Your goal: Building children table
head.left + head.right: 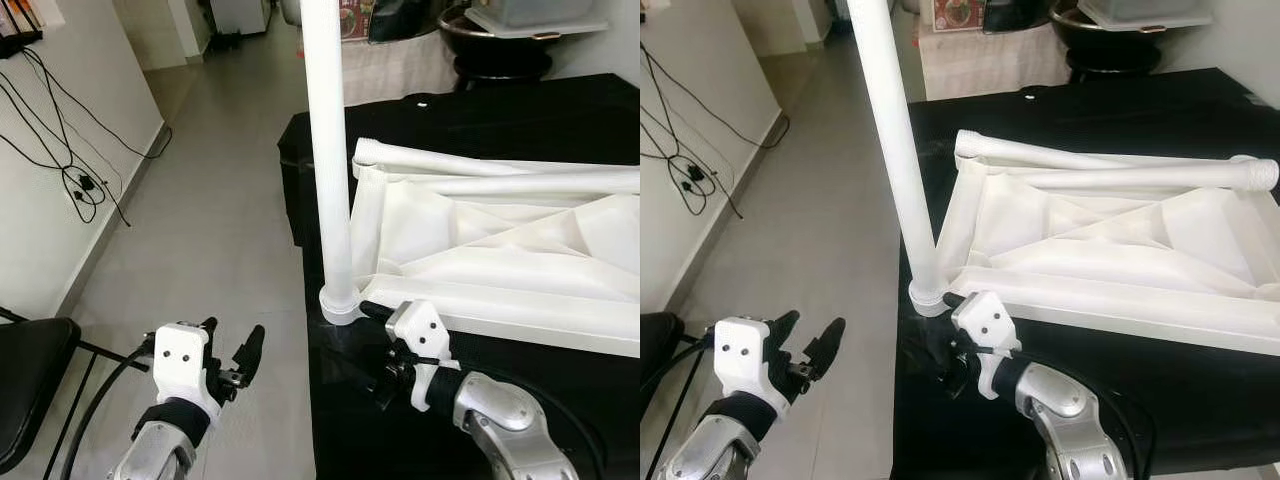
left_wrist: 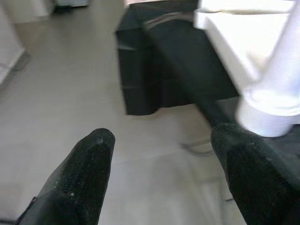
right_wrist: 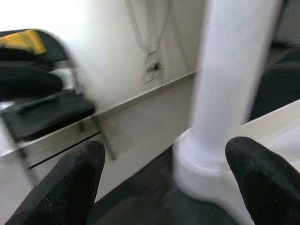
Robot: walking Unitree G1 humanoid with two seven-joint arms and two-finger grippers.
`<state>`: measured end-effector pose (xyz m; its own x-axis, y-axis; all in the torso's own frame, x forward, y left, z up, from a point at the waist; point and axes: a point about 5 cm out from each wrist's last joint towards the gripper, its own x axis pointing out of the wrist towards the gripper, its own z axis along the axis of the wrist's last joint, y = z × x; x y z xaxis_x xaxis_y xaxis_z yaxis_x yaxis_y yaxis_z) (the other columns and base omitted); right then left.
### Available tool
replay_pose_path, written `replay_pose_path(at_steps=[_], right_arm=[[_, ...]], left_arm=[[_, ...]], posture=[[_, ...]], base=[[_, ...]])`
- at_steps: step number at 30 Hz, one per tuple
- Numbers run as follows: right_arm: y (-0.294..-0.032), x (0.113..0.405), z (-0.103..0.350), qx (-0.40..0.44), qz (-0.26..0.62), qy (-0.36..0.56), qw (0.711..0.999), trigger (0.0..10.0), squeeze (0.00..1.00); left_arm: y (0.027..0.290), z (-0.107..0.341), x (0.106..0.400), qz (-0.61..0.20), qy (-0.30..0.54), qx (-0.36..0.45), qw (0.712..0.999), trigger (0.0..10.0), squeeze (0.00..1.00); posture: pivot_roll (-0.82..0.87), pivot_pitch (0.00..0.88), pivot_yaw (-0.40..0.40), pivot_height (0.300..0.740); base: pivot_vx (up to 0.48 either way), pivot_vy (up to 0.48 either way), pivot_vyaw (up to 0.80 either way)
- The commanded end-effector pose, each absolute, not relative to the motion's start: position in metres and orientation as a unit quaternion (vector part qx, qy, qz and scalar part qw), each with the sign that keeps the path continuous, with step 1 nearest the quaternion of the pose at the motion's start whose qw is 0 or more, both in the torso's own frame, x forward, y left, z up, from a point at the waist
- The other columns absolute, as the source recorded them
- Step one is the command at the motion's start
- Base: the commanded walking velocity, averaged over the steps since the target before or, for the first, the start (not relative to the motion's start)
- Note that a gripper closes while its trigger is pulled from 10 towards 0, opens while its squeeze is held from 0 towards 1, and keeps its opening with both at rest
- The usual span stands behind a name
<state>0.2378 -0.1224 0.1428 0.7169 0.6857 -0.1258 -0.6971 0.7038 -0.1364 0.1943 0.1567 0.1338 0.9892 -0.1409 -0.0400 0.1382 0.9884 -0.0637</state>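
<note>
Small white plastic children's table (image 1: 1110,255) lay upside down on a black-covered work surface (image 1: 1140,110), its ribbed underside facing up. One white tubular leg (image 1: 902,160) stood upright in the corner socket (image 1: 927,294) nearest the robot, at the surface's left edge. Two more white legs (image 1: 1120,170) lay loose across the far side of the upturned top, not yet mounted.

Right gripper (image 1: 943,352) sat low on the black surface, just below and beside the socket of the standing leg. Right wrist view showed its two black fingertips (image 3: 70,183) spread apart, the base of the leg between and beyond them; nothing clamped. Whether a finger touched the collar could not be told.

Left gripper (image 1: 240,360) hovered over the grey floor (image 1: 210,230), left of the work surface, fingers (image 2: 82,173) apart and empty, aimed toward the same corner.

Risks, as judged:
- The leg was tall and seated at one corner only. A sideways push from the right gripper could lever it out of the socket or tilt it.
- That corner lay at the surface's edge, so a shove could slide the table off toward the floor.
- Loose legs might roll if the top were jolted.
- Black folding chair (image 1: 30,385) and wall cables (image 1: 70,160) crowded the left arm's side.
</note>
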Motion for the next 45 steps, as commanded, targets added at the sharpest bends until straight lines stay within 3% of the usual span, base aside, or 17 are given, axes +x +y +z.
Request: replay_pose_path(at_steps=[1, 7, 13, 28, 45], right_arm=[[-0.123, 0.241, 0.141, -0.085, 0.363, 0.028, 0.928, 10.0, 0.00], [-0.135, 0.262, 0.145, -0.075, 0.267, 0.015, 0.961, 10.0, 0.00], [-0.136, 0.270, 0.147, -0.087, 0.239, 0.003, 0.967, 10.0, 0.00], [-0.139, 0.279, 0.148, -0.091, 0.197, -0.009, 0.976, 10.0, 0.00], [-0.133, 0.278, 0.145, -0.120, 0.216, -0.015, 0.969, 10.0, 0.00]], left_arm=[[0.163, 0.125, 0.194, -0.044, 0.048, -0.017, 0.998, 10.0, 0.00], [0.158, 0.126, 0.199, -0.043, 0.038, 0.005, 0.998, 10.0, 0.00], [0.157, 0.126, 0.201, -0.038, 0.034, 0.012, 0.999, 10.0, 0.00], [0.156, 0.125, 0.203, -0.043, 0.037, 0.027, 0.998, 10.0, 0.00], [0.155, 0.122, 0.206, -0.050, 0.039, 0.026, 0.998, 10.0, 0.00]], posture=[[-0.06, 0.076, 0.067, 0.740], [-0.05, 0.073, 0.059, 0.740], [-0.05, 0.071, 0.052, 0.740], [-0.05, 0.067, 0.057, 0.740], [-0.06, 0.057, 0.059, 0.740]], base=[[0.000, 0.000, 0.00], [0.000, 0.000, 0.00], [0.000, 0.080, 0.00], [0.000, 0.480, 0.00], [0.000, 0.480, 0.00]])
